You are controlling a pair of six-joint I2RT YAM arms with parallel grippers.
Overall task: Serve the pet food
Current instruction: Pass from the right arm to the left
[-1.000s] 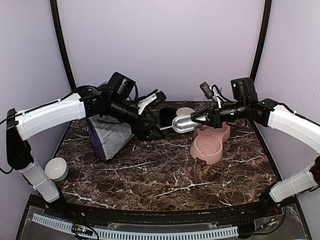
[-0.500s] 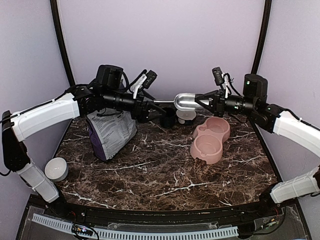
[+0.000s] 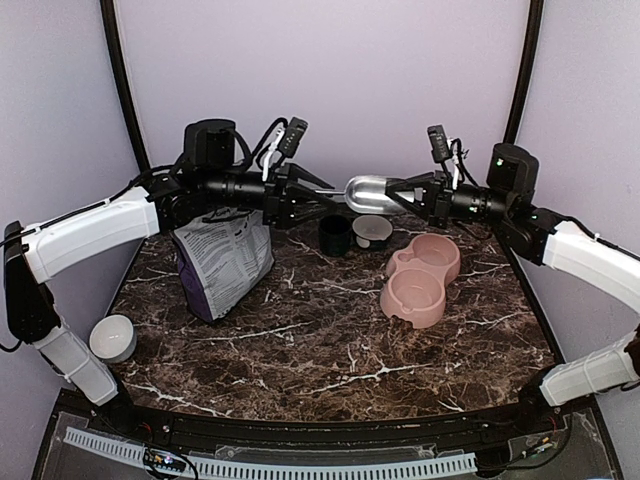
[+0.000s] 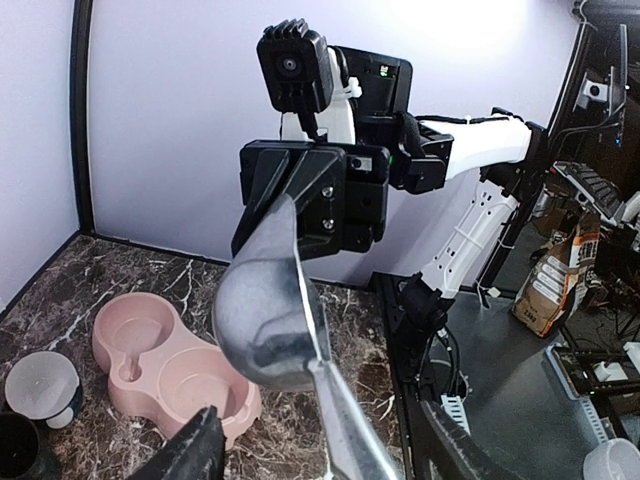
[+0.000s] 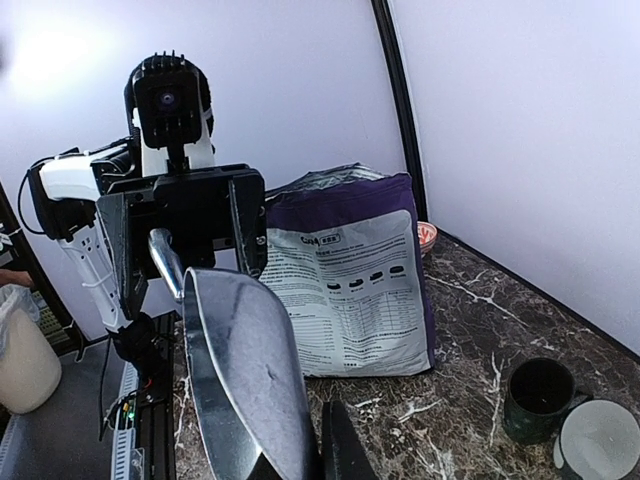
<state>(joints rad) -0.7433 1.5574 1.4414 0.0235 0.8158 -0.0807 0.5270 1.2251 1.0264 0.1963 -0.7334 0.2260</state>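
Observation:
A shiny metal scoop (image 3: 372,194) hangs in the air at the back, above a black cup (image 3: 335,235). My right gripper (image 3: 410,197) is shut on the rim of the scoop's bowl (image 5: 240,370), which looks empty. The scoop's handle (image 4: 340,430) points left and runs between the fingers of my left gripper (image 3: 300,190), which stand apart on either side without touching it. The pink double bowl (image 3: 420,280) sits below on the right, empty. The purple-and-grey bag (image 3: 222,262) stands at the left. No pet food is in view.
A small pale bowl (image 3: 372,230) stands beside the black cup at the back. A white bowl (image 3: 113,337) sits near the left arm's base. Purple walls close in the table at the back and sides.
Both grippers and the scoop have risen a little higher over the table. The left gripper's fingers have drawn closer together round the handle.

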